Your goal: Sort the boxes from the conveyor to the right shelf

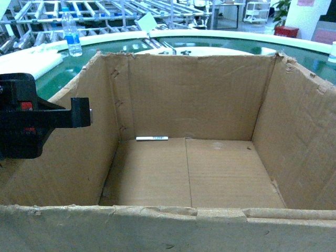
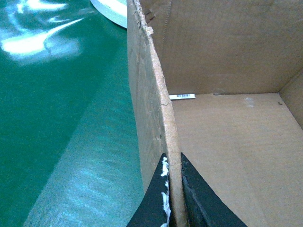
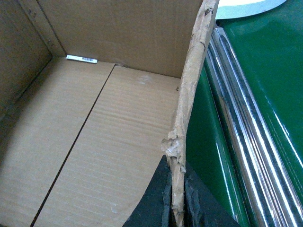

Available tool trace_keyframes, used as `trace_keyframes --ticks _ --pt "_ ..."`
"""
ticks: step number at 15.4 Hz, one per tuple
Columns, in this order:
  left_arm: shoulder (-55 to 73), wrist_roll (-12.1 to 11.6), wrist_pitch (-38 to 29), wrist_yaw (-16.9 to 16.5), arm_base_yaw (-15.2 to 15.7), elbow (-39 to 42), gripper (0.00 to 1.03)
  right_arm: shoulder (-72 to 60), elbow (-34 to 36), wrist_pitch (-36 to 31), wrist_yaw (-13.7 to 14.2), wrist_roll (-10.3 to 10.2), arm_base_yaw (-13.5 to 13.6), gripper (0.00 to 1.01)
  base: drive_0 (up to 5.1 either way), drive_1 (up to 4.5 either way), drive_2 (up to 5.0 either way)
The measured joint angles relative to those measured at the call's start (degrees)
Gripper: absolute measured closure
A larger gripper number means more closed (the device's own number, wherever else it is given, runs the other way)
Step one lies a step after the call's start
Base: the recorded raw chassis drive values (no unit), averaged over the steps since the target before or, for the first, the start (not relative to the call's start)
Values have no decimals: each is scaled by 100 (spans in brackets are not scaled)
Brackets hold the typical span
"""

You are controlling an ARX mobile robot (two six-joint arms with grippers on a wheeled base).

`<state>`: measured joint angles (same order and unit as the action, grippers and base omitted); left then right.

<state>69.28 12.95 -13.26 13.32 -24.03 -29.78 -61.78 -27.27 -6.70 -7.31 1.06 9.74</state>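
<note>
Grasp step in hand, lift not yet made: large open cardboard box sitting on the green conveyor, at its near edge, filling most of the head view; white sticker strip on the floor by the far wall

Left gripper pinched onto the box's left wall, one dark finger outside, one inside, ragged top edge running between them. Right gripper clamped likewise over the torn right wall, just beside a chrome rail along the belt

Water bottle upright near the conveyor's far left edge, well apart from the box; steel roller racks beyond it

Next, by judgement: an even, level lift with both arms, matched grip so the thin walls neither tear nor bow, then a carry toward the right shelf
</note>
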Motion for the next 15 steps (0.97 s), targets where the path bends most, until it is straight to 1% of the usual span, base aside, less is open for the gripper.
trace_keyframes --ticks 3,6,9,10,11,12,13,14,15 --pt "11 -15 -66 7 -2 0 101 0 0 -11 -48 -15 -87 99 0 0 0" --pt "-4 -251 -273 46 -63 -15 101 114 -96 116 -22 -13 -232 99 0 0 0" --pt "-372 -531 -437 199 -98 -400 101 431 -601 210 -151 9 -306 99 0 0 0" --pt "-470 -605 -474 216 -101 -501 101 507 -734 212 -153 9 -313 99 0 0 0" --pt "-531 -621 -420 219 -103 -564 101 546 -857 267 -186 22 -323 99 0 0 0" --pt "-553 -706 -470 260 -136 -568 101 562 -931 302 -236 28 -367 99 0 0 0" --pt "-592 -743 -457 341 -157 -577 101 560 -1010 326 -291 26 -422 99 0 0 0" --pt "-660 -780 -516 363 -181 -581 101 560 -1099 321 -382 26 -466 99 0 0 0" --pt "-723 -793 -529 361 -197 -636 101 560 -1204 295 -409 26 -501 99 0 0 0"
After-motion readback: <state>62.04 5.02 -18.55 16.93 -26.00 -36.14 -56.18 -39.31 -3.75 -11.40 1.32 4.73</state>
